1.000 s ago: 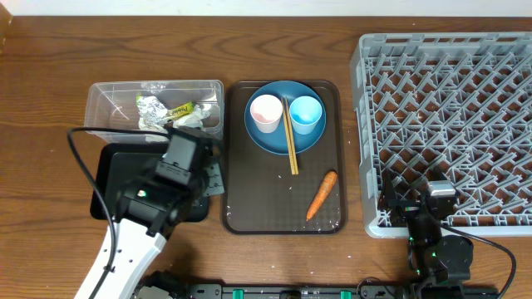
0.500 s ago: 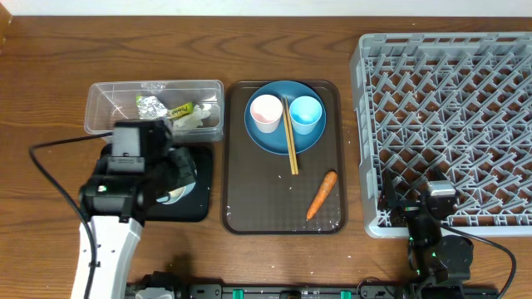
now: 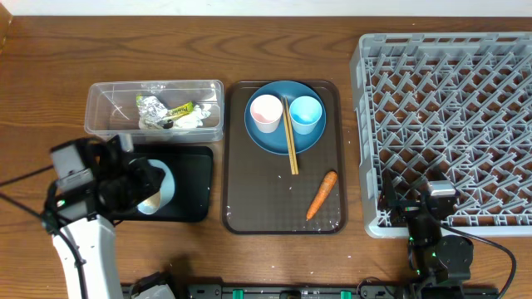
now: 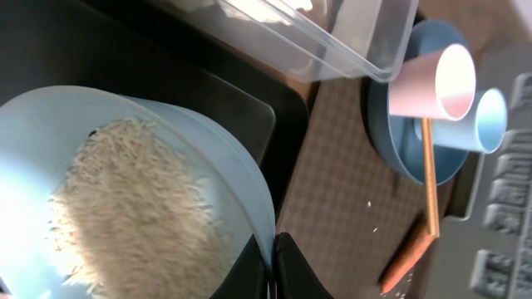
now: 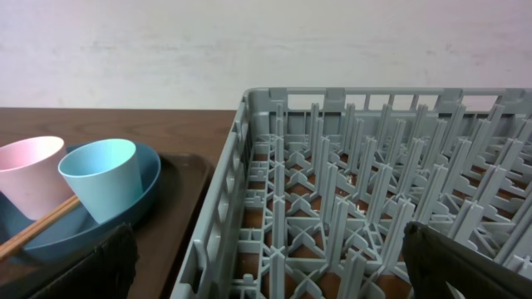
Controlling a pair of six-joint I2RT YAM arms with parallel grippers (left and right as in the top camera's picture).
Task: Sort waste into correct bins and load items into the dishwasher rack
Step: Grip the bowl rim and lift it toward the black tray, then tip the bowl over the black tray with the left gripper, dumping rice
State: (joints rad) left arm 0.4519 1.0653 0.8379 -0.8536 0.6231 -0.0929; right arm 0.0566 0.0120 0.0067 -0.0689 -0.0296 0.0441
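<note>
Dark, grained wooden table [image 3: 50, 58] under a plain white wall. The left gripper [image 3: 137, 181] is clamped on the smooth pale-blue bowl [image 4: 208, 158] of loose white rice [image 4: 133, 208], over the matte black tray [image 3: 195, 187] at 9 o'clock. The right gripper [image 3: 413, 198], jaws apart, sits by the grey pegged rack [image 3: 449, 83] at 4 o'clock

No writing can be read anywhere; a yellow-green strip [image 3: 181, 109] in the clear tub [image 3: 100, 95] perhaps carries print, too small to tell.
</note>
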